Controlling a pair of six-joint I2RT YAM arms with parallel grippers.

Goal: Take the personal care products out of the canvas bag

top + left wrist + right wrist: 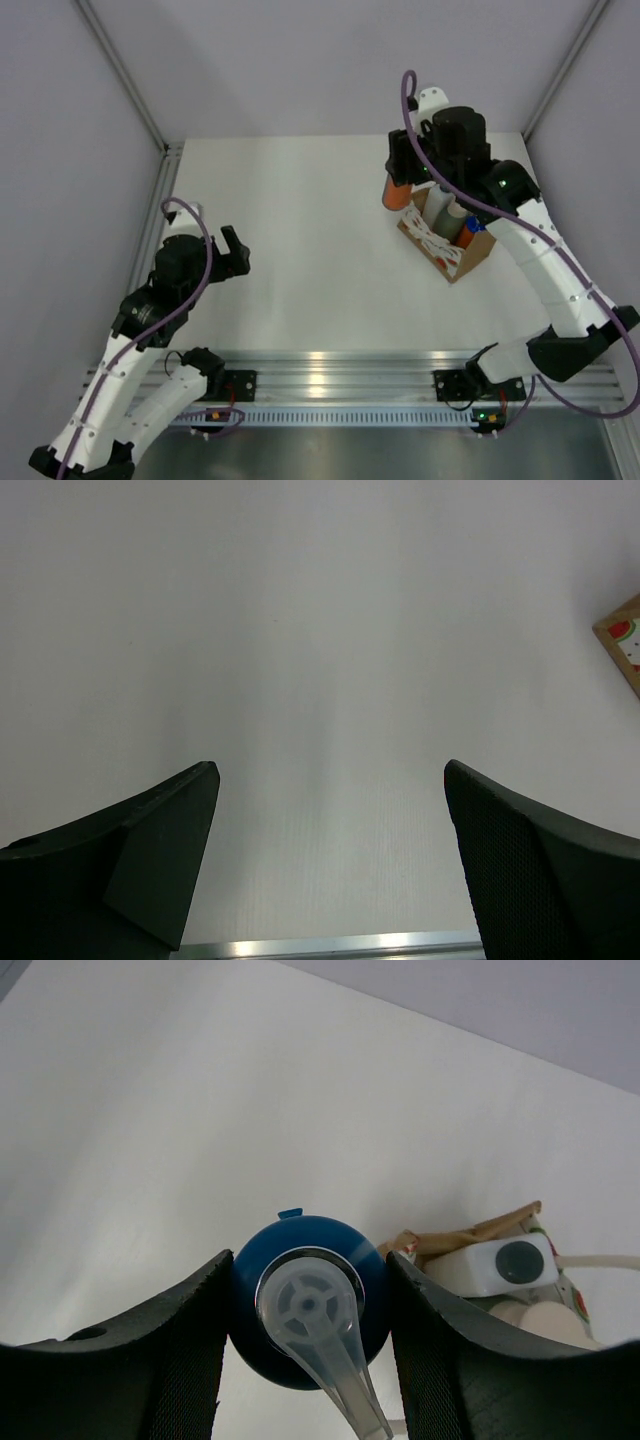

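1. The canvas bag [472, 262] lies open with its mouth facing up. It is soft cloth, so it will likely sag or drag along if a bottle catches its rim.
2. The left gripper [330, 780] is well away from the bag, spread wide with nothing in it. The right gripper [305, 1280] is just beside the bag's far-left corner, clenched on a bottle.
3. Three bottles remain in the bag: a white one with a dark grey cap [497, 1264], a beige-capped one [438, 205] and an orange one [468, 234]. They look light, stiff and smooth. Their caps are the exposed parts, so those are probably the best hold.
4. The orange bottle [396, 190] is out, just beside the bag. Whether its base touches the table cannot be told.
5. Its blue cap [300, 1290] is round and glossy between the fingers, so it is probably slippery. Squeezing across its widest part looks safest, keeping off the clear spout [335, 1370].
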